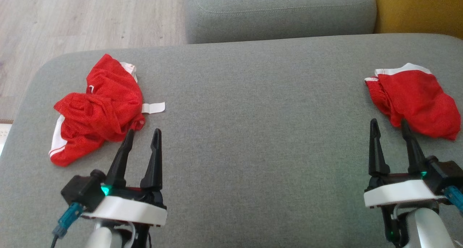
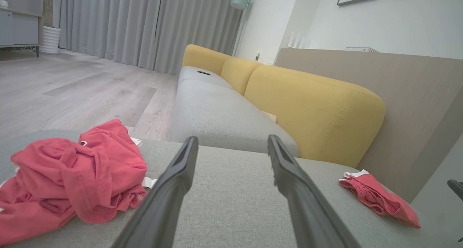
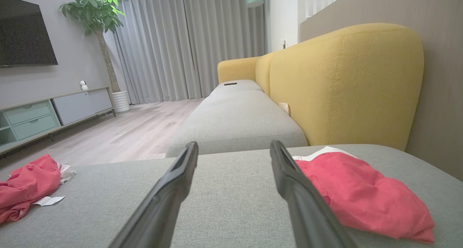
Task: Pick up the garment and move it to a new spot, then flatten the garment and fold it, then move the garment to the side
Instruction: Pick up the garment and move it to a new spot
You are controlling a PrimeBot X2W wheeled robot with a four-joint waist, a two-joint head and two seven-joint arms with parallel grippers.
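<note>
On grey sofa seat [image 1: 253, 139]: lying crumpled at ten o'clock, red mesh garment [image 1: 97, 107], just beside left gripper [image 1: 143, 132]. That and right gripper [image 1: 389, 122] gaping empty. Likely handling light, limp; pinching a raised fold advisable.

- Ahead of you: grey cushion [image 1: 278, 13], yellow backrest [image 1: 416, 9] on its right.
- On your left: wood floor [image 1: 72, 20].
- Far off: curtains [image 3: 173, 45], TV [image 3: 25, 31], plant [image 3: 94, 9].

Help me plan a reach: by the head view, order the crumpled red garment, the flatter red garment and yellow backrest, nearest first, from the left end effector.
1. crumpled red garment: left, beside the left end effector.
2. flatter red garment: far right.
3. yellow backrest: beyond, top-right corner.
</note>
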